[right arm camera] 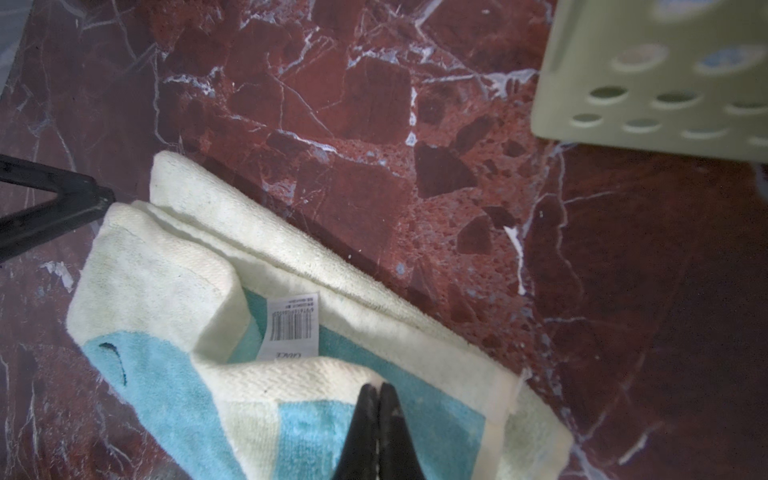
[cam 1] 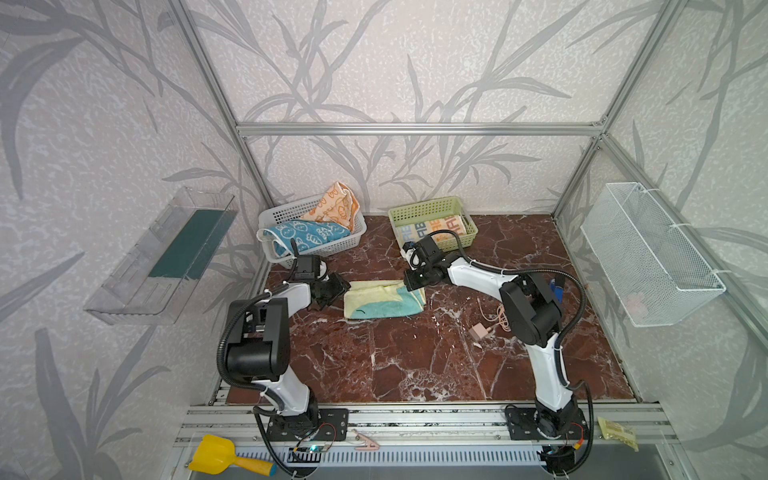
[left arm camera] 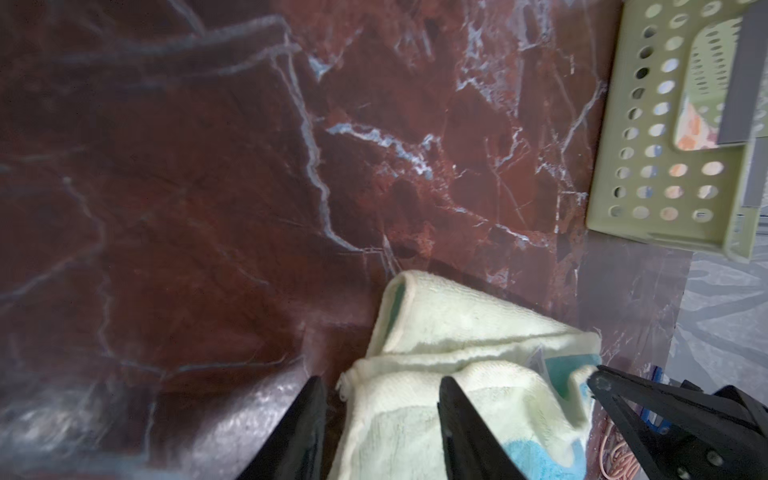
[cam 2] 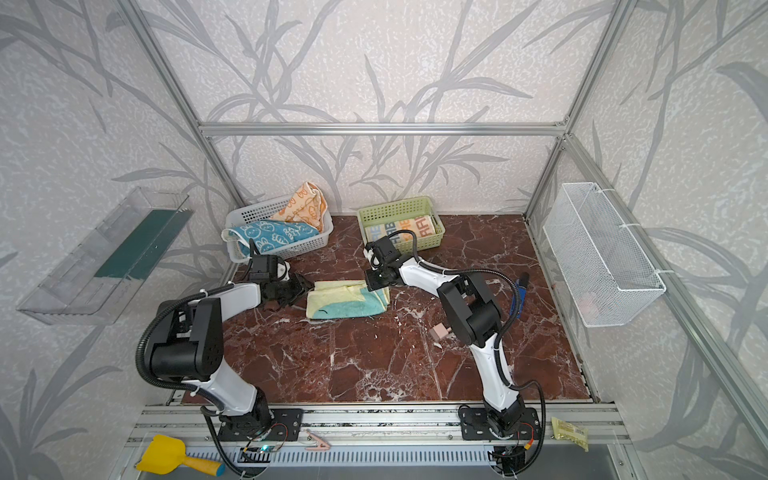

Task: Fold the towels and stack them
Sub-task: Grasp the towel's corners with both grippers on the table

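Lying lengthwise between the two arms, the pale-yellow terry towel with the blue whale print [cam 1: 382, 299] rests flat on the red marble table [cam 1: 415, 365], roughly midway between them. Its long axis runs from side to side in both top views, one short end towards each arm. One long edge faces the back wall and the baskets, and the other faces the arm bases.

The left hand [cam 1: 338, 293] sits at the towel's left short end. Its wrist view shows the fingers spread, one just off the cloth's edge and the other over the yellow pile, and nothing is pinched.

The right hand [right arm camera: 377, 388] is down on the far right corner. Its fingers are pressed together at the hem of a turned-back flap, beside a white barcode label [right arm camera: 291, 328]. I cannot tell whether any cloth is caught between them.

Neither arm is clearly nearer, since each meets its own end. The layered hems along the far long edge suggest the towel is already folded once. The next fold probably carries one short end across to the other, along that long axis.

The likely destination is the green perforated plastic basket [cam 1: 432, 208], which holds the striped lettered towel [cam 1: 436, 226] and stands behind the right hand.
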Controlling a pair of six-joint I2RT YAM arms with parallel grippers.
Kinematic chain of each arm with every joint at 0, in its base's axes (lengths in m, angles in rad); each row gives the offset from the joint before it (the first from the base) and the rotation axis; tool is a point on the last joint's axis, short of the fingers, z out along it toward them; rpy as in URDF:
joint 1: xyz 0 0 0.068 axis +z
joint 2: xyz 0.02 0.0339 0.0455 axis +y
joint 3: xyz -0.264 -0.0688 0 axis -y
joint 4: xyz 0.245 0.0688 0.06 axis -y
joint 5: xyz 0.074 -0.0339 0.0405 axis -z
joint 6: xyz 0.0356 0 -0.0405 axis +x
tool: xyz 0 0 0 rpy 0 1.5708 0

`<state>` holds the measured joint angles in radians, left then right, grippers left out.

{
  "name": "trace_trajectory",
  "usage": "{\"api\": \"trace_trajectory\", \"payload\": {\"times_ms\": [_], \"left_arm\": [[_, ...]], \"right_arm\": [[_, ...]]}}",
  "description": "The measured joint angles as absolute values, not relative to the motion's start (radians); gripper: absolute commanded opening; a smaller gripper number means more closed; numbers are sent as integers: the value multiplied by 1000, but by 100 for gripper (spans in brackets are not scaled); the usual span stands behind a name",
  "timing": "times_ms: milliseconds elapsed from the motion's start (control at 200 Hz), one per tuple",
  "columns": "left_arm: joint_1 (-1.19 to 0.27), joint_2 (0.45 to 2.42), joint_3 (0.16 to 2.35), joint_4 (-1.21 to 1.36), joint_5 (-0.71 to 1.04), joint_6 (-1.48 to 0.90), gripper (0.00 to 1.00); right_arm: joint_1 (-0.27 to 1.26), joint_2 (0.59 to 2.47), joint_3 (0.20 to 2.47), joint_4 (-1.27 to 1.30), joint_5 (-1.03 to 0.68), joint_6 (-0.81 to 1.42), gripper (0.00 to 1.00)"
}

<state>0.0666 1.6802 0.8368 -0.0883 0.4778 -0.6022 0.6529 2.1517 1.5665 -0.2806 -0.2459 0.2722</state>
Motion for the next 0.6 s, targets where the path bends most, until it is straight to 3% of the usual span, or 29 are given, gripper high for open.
{"api": "trace_trajectory", "payload": {"times_ms": [120, 285, 600], "left_arm": [[67, 1709, 838, -66, 500, -610, 35], [67, 1705, 838, -70, 501, -612, 0], [60, 1535, 818, -119, 492, -575, 0]], "right_arm": [[653, 2143, 1554, -278, -245, 273, 0], [653, 2124, 1549, -277, -242, 273, 0], [653, 2008, 1454, -273, -218, 282, 0]]}}
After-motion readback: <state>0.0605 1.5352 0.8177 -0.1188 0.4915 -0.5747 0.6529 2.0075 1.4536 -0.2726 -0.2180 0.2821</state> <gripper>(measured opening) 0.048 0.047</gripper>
